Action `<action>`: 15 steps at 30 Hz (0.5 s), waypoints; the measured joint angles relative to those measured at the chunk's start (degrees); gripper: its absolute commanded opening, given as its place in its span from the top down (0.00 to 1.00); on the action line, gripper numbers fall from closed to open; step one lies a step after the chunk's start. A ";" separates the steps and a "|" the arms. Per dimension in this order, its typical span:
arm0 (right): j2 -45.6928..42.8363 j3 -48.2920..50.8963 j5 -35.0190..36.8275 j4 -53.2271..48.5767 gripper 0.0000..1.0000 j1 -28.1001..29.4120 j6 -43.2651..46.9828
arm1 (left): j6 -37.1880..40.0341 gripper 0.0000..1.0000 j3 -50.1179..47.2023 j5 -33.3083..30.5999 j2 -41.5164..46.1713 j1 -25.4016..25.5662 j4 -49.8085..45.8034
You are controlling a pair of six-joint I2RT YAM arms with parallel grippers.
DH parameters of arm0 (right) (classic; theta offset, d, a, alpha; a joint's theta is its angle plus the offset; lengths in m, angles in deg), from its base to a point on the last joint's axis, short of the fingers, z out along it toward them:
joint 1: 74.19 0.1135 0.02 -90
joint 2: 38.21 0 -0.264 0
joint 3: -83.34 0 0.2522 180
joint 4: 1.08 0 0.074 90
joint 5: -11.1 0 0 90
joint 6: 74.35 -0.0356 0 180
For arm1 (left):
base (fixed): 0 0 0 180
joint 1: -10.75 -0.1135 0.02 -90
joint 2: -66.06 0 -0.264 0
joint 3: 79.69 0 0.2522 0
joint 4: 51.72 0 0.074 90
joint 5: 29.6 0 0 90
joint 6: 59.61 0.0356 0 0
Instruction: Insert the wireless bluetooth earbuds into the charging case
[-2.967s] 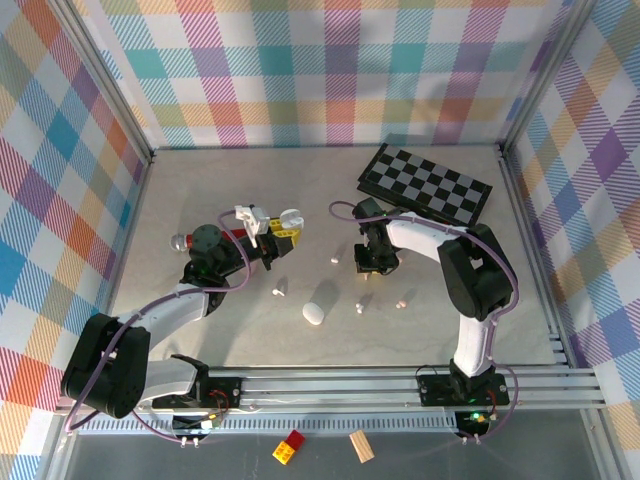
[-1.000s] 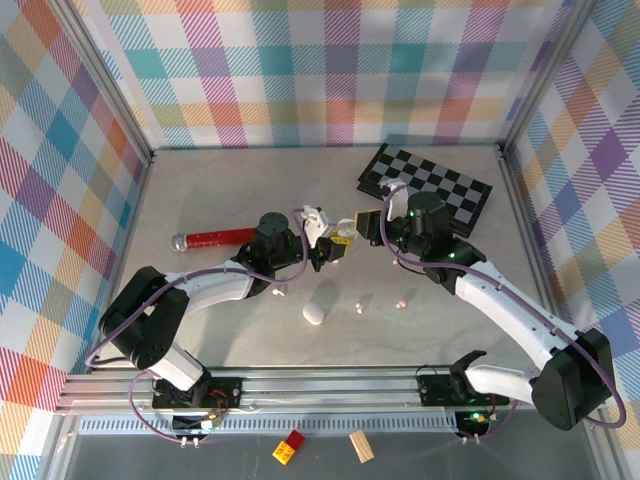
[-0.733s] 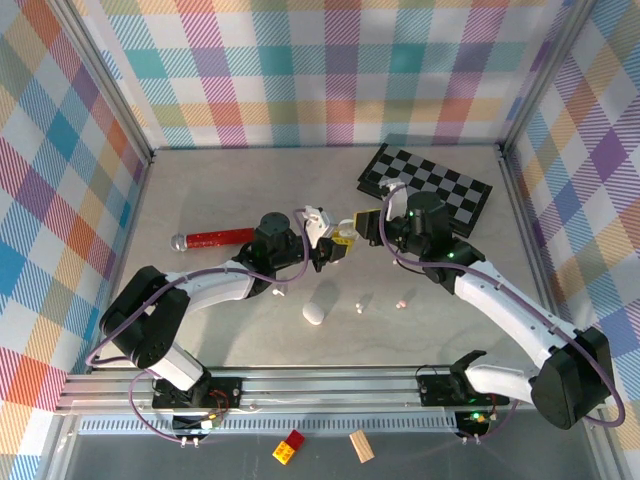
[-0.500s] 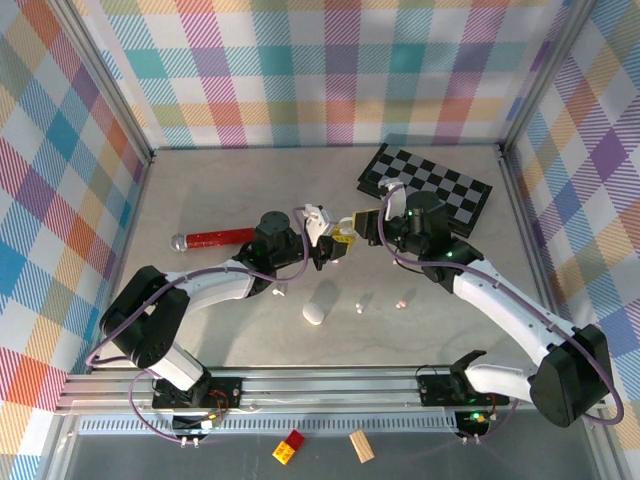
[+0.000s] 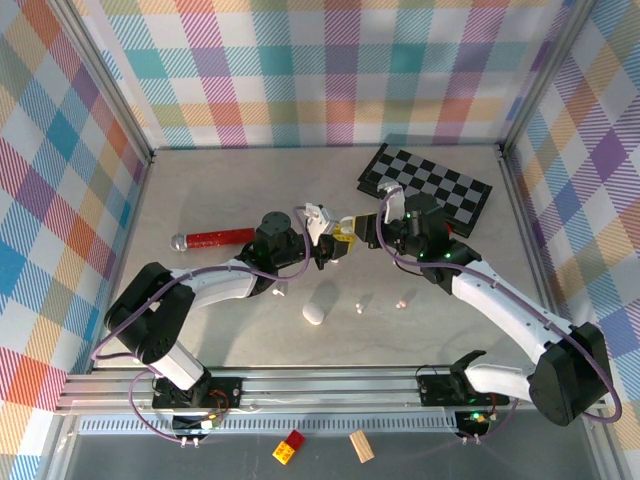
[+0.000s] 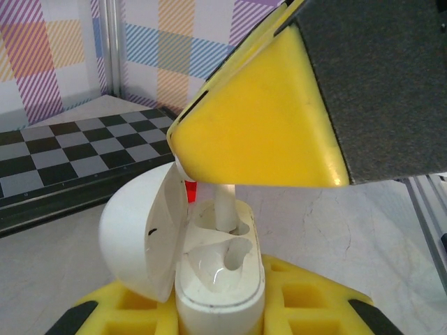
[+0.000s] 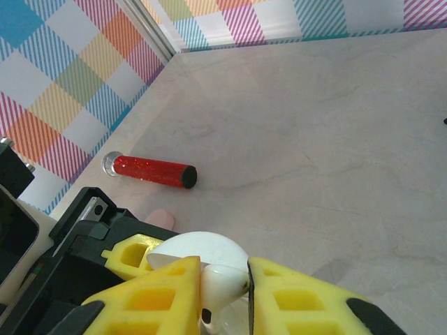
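Earbud point(image 7: 225, 280) sits pinched in the right gripper point(image 5: 350, 228), its stem seemingly seated in a socket of the open charging case point(image 6: 220, 279). The left gripper point(image 5: 322, 240) clamps that case, just left of the checkerboard point(image 5: 425, 185).

There is no text, label, brand, number or sign that can be read in any of these pictures.

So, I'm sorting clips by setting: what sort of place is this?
Probably a robotics test cell: plaid backdrop walls, left arm and right arm bolted to a metal rail, props like a checkerboard and red glitter tube.
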 measured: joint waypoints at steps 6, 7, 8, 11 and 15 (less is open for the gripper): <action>0.02 0.00 -0.63 0.22 0.79 -0.04 -0.02 | -0.15 1.00 0.46 0.00 -0.26 0.00 -0.02; 0.02 0.00 -0.94 0.24 0.79 -0.04 0.00 | -0.13 1.00 0.74 0.00 -0.42 0.00 -0.02; 0.07 0.02 -1.20 0.22 0.79 -0.04 0.00 | -0.11 1.00 0.96 -0.02 -0.46 0.00 -0.02; 0.22 0.02 -1.70 0.37 0.79 -0.17 0.00 | 0.11 1.00 1.11 -0.24 -0.46 0.00 -0.07; 0.48 0.02 -1.99 0.37 0.78 -0.31 0.04 | 0.57 1.00 1.29 -0.48 -0.46 0.00 -0.24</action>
